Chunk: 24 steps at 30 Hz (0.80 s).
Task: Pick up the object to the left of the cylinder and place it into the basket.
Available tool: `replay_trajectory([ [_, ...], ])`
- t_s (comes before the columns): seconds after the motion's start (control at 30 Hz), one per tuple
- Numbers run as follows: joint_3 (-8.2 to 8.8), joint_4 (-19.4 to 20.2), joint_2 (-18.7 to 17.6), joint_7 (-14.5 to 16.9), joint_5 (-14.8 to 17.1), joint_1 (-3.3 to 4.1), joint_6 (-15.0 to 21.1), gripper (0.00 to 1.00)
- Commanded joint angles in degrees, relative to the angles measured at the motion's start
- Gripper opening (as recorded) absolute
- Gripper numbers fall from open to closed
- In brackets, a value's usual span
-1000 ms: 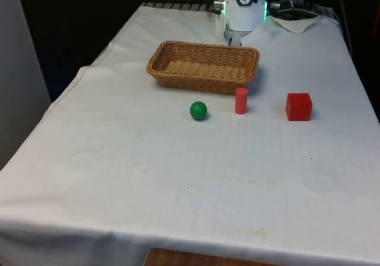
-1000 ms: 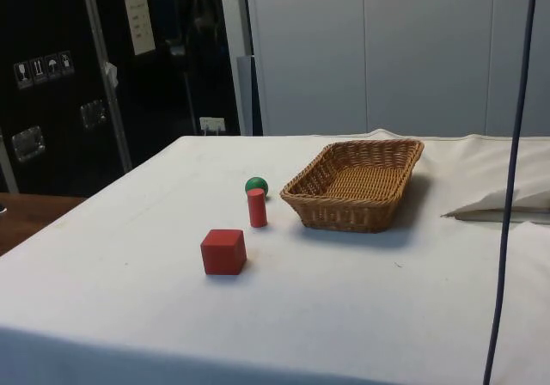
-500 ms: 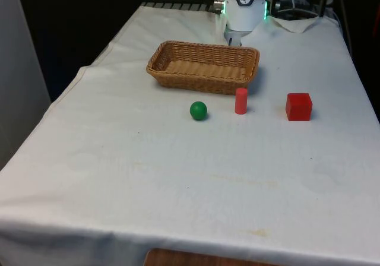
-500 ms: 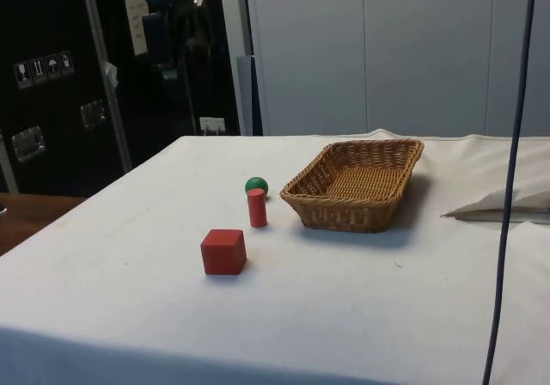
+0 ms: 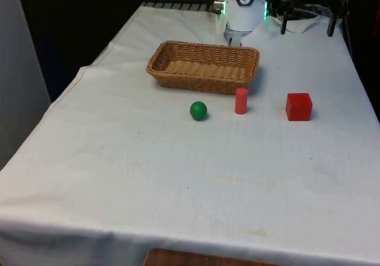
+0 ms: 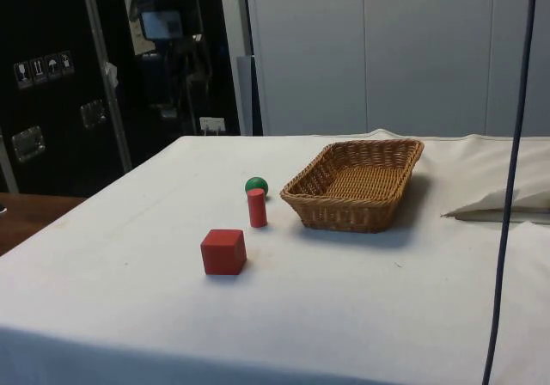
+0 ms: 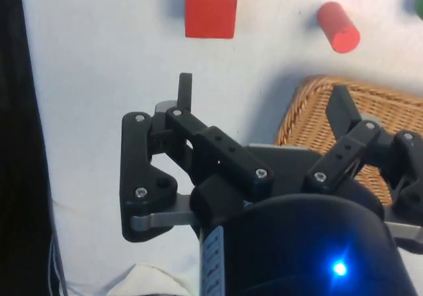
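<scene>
White-clothed table [image 5: 119, 177] — wicker basket [image 5: 203, 66], green ball [image 5: 198, 110], red cylinder [image 5: 240, 101], red cube [image 5: 298, 107]

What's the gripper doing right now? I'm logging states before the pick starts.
Gripper: open, holding nothing, above the table near the basket.

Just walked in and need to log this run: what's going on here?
The gripper is open, holding nothing, and sits high near the table's far end, above the cloth beside the basket. Nothing has been picked up yet. The green ball lies on the cloth, on the front view's left of the red cylinder, both just in front of the basket. A red cube sits apart on the front view's right. The basket holds nothing.
</scene>
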<state>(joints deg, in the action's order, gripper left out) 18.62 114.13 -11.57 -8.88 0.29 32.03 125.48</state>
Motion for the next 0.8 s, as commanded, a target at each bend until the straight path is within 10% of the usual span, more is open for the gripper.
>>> replay_trajectory([
  [0.0,-0.11,0.74,-0.11,-0.4,-0.23,0.23,1.6,1.0],
  [0.77,-2.58,7.05,-3.38,1.95,0.57,0.0,13.64,1.0],
])
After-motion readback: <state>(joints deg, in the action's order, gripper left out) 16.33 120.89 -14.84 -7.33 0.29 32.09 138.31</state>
